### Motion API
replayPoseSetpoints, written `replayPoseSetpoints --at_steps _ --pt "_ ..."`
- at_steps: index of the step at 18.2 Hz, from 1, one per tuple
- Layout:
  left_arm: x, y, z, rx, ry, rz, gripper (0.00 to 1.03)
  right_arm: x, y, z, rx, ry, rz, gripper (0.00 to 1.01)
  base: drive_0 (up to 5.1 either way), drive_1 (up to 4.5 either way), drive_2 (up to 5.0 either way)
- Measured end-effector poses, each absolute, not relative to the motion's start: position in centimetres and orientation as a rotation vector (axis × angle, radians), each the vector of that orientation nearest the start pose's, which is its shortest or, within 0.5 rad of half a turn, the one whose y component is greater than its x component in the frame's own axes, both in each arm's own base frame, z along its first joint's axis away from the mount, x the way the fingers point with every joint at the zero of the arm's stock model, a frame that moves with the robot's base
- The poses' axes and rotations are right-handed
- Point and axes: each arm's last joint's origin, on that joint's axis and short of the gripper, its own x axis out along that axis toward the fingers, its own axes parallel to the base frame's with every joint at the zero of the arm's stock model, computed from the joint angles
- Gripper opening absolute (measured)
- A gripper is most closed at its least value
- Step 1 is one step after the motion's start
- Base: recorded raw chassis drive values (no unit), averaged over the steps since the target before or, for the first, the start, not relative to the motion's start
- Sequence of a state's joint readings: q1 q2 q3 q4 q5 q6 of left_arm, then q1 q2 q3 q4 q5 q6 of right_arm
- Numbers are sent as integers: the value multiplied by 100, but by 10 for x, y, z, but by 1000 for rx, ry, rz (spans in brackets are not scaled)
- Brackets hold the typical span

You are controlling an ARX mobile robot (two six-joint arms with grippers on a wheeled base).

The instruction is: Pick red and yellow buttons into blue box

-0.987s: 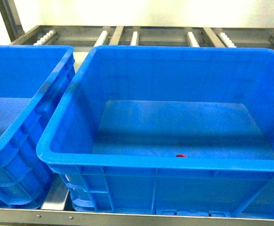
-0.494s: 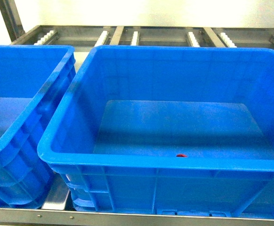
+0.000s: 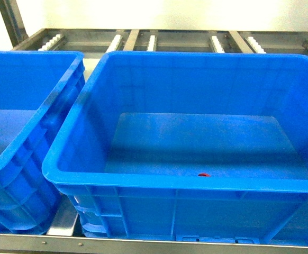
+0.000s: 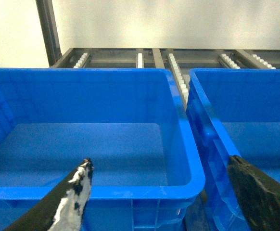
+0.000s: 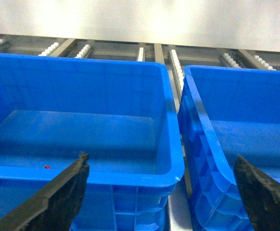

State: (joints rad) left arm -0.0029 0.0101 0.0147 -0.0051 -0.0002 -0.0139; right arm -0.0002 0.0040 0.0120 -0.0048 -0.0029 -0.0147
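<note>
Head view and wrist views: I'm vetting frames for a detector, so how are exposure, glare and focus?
Head view: the back wall is washed out, soft sheen on the blue box near wall, and the red button is just a tiny speck behind the rim. Left wrist view: blown-out wall, left gripper fingers dark and blurred. Right wrist view: right gripper fingers near-black silhouettes, crates reasonably sharp.

Blue box [image 3: 143,69]: bright blue throughout. Small red speck [image 3: 204,174] on its floor, possibly the red button. Rack rails [image 3: 127,39] grey with white rollers [image 3: 151,42].
</note>
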Motion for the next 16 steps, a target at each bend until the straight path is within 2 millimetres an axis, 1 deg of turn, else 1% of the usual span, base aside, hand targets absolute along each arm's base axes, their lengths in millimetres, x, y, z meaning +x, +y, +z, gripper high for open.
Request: replayPoseSetpoints --at_steps 1,2,3,16 --pt "97 0 167 -14 1 -3 92 97 0 167 -15 -4 3 99 0 0 0" --pt "97 0 167 -13 1 -3 100 97 0 167 -15 -4 3 98 0 0 0" --pt "97 0 167 -13 1 -3 97 97 0 167 -15 -3 3 98 0 0 0" --pt "97 0 167 -13 1 -3 98 97 0 167 -15 -3 3 98 0 0 0"
